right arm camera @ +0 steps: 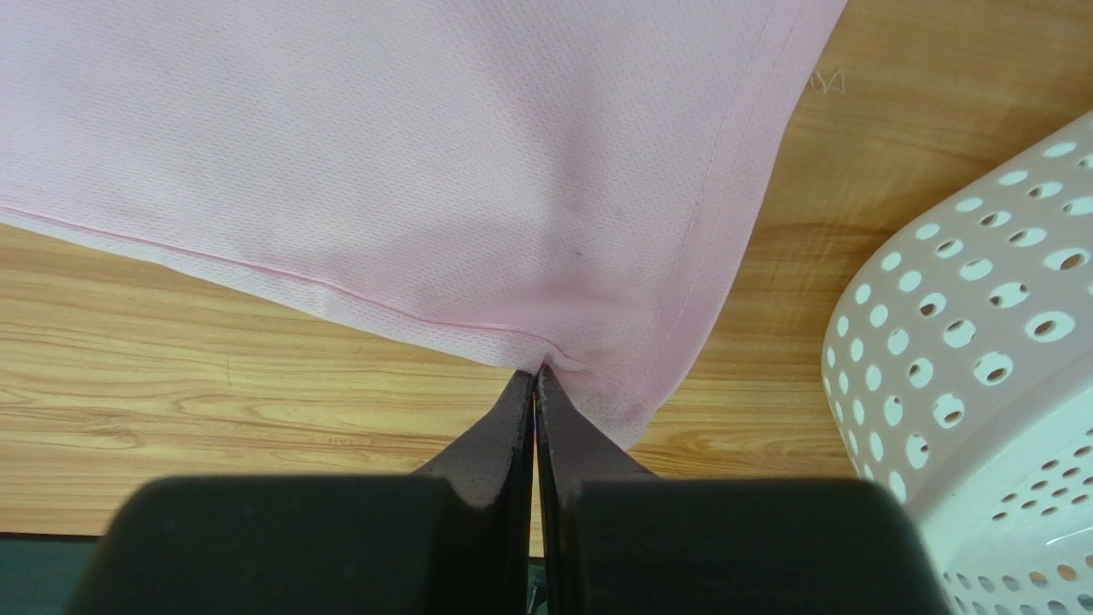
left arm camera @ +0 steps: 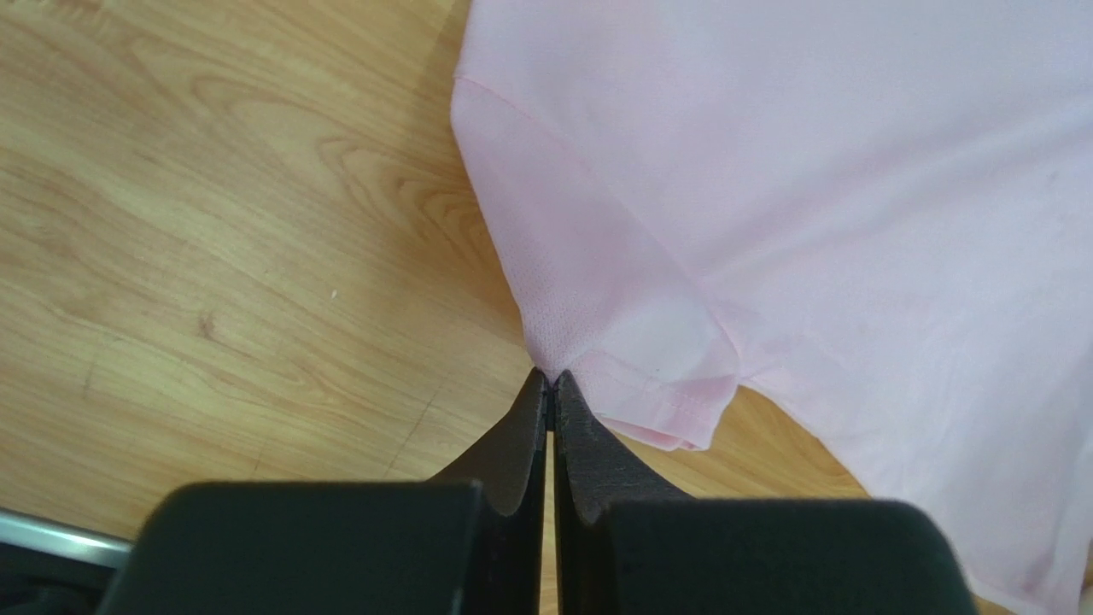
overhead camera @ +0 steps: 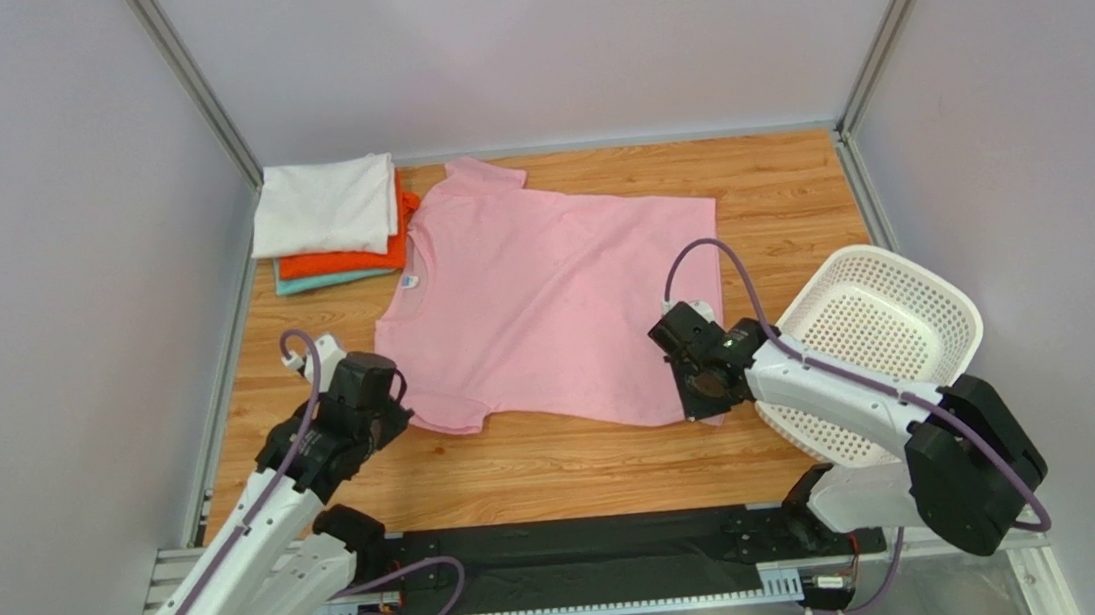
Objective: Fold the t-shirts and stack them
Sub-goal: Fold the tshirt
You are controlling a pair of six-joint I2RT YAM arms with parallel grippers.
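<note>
The pink t-shirt [overhead camera: 553,300] lies spread flat on the wooden table, neck toward the left. My left gripper [overhead camera: 385,408] is shut on the edge of its near sleeve [left arm camera: 603,346], fingertips pinching the cloth [left arm camera: 552,379]. My right gripper [overhead camera: 698,391] is shut on the shirt's near hem corner [right arm camera: 603,346], pinching it at the fingertips [right arm camera: 538,374]. A folded stack sits at the back left: white t-shirt [overhead camera: 325,206] on top, orange-red t-shirt [overhead camera: 353,259] under it, teal t-shirt [overhead camera: 318,283] at the bottom.
A white perforated plastic basket [overhead camera: 882,343] lies tilted at the right, close to my right arm; it also shows in the right wrist view [right arm camera: 988,385]. Metal frame posts and grey walls ring the table [overhead camera: 553,458].
</note>
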